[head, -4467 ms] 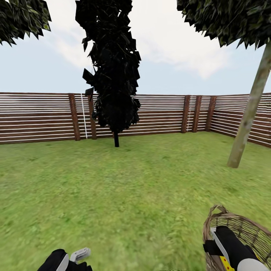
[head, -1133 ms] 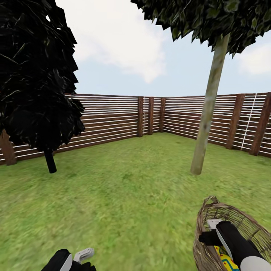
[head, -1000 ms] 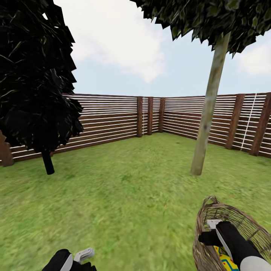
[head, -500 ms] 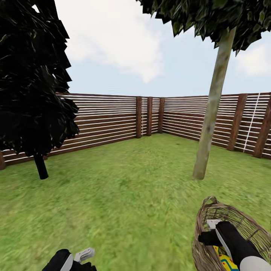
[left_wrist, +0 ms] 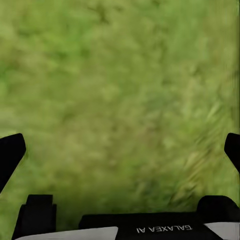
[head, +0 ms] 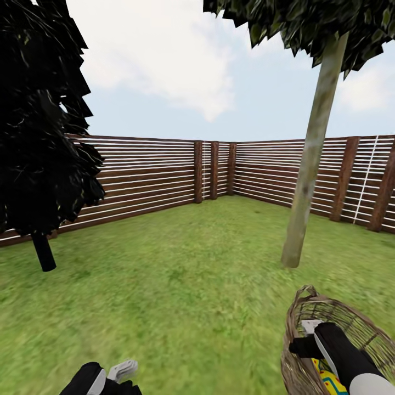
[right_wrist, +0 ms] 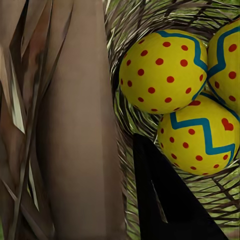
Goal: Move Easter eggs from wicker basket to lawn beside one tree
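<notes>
As seen from the head: right tool still inside the wicker basket at lower right above the lawn, an egg's yellow showing beneath the arm. Tree trunk just beyond the basket; black tree now nearer the left edge than 0.5 s ago, fence corner likewise shifted, so camera moved. Left tool low, unchanged.

Left wrist: fingers spread wide over grass.

Right wrist: clamped on the wicker wall, one dark finger inside, beside three Easter eggs touching together.
</notes>
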Available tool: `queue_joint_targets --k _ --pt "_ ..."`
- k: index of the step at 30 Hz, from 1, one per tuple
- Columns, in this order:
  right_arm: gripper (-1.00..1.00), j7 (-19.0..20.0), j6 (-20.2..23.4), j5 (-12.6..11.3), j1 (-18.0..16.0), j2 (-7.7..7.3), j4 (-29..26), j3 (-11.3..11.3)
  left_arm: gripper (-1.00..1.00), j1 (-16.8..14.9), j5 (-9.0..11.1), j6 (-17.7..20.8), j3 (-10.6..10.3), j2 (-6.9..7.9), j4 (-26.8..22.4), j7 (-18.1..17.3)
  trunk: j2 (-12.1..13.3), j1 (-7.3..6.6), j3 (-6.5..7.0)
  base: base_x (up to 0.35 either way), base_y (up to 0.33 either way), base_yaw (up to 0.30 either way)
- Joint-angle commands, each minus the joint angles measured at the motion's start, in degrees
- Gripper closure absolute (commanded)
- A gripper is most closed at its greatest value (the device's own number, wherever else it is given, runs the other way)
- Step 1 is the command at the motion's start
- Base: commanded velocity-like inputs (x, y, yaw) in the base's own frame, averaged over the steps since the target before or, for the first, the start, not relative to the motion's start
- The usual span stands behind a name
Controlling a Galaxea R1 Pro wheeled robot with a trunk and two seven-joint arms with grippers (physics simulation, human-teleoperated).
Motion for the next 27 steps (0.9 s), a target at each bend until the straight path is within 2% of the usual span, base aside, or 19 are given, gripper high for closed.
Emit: queue_joint_targets --k 1,4,6,8,10,23,27 --pt "1.0 0.21 0.19 0.7 -0.06 0.03 -0.07 -0.21 -1.0 -0.02 0.06 0.31 0.42 0.89 -0.35 -0.28 -0.03 0.03 -0.07 0.339 0.0 0.0" --pt "1.0 0.24 0.19 0.7 -0.04 0.01 0.23 -0.21 -1.0 -0.02 0.35 0.75 0.6 4.82 -2.15 -0.42 -0.03 0.03 -0.07 0.339 0.0 0.0" --pt "1.0 0.24 0.19 0.72 -0.04 0.04 0.41 -0.14 -1.0 -0.01 0.41 0.9 0.63 6.89 -3.12 -0.46 -0.03 0.03 -0.07 0.339 0.0 0.0" --pt "1.0 0.17 0.19 0.78 -0.01 0.05 0.62 -0.13 -1.0 -0.03 0.46 1.08 0.63 10.24 -3.99 -0.62 -0.03 0.03 -0.07 0.34 0.0 0.0" --pt "1.0 0.19 0.19 0.79 -0.06 0.05 0.62 -0.2 -1.0 -0.01 0.4 1.1 0.54 10.51 -4.03 -0.62 -0.03 0.03 -0.07 0.34 0.0 0.0" --pt "1.0 0.17 0.19 0.79 -0.02 0.17 0.72 -0.12 -1.0 -0.04 0.39 1.1 0.02 9.49 -3.97 -0.55 -0.03 0.03 -0.06 0.34 0.0 -0.002" --pt "1.0 0.26 0.19 0.75 -0.06 0.22 0.71 -0.12 -1.0 -0.01 0.39 1.1 0.01 9.29 -3.91 -0.55 -0.03 0.03 0.07 0.34 0.0 -0.237"
